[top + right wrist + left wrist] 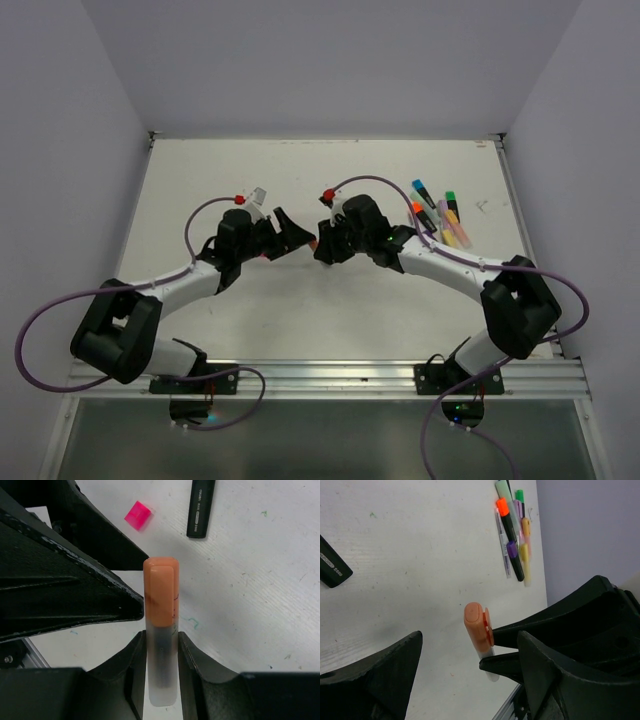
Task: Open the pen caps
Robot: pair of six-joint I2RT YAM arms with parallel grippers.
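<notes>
Beside a loose pink cap (pixel 138 515) and a black highlighter body (pixel 201 507) on the bench (pixel 300 320), the left pincer (pixel 469 634) stands wide open around the orange pen cap (pixel 160 590), whose frosted highlighter (pixel 161 672) the right pincer (pixel 160 645) clamps, other capped highlighters (pixel 440 215) lying farther right.

We see bare table (pixel 200 190) from 9 to 12 o'clock — free passage. Highlighter pile (pixel 440 215) blocks 2 o'clock. Centre is crowded — left gripper (pixel 290 235) spread around the orange-capped highlighter (pixel 160 605) pinched by right gripper (pixel 322 248).
</notes>
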